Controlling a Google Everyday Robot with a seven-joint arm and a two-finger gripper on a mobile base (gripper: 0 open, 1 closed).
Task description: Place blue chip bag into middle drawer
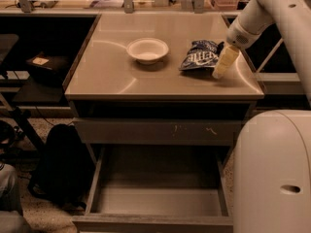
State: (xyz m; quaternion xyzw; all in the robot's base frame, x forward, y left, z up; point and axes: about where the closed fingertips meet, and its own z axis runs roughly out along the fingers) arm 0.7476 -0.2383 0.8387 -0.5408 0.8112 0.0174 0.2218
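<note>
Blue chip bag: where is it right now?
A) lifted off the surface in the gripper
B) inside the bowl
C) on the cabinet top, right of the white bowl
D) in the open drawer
C: the blue chip bag lies on the cabinet top, right of the white bowl. The gripper is at the bag's right edge, and the middle drawer below holds no bag.

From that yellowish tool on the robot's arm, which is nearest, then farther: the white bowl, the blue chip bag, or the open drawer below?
The tool hangs over the right end of the tabletop.
1. Blue chip bag, just left of it.
2. White bowl, farther left on the tabletop.
3. Middle drawer, open, down below the tabletop.
</note>
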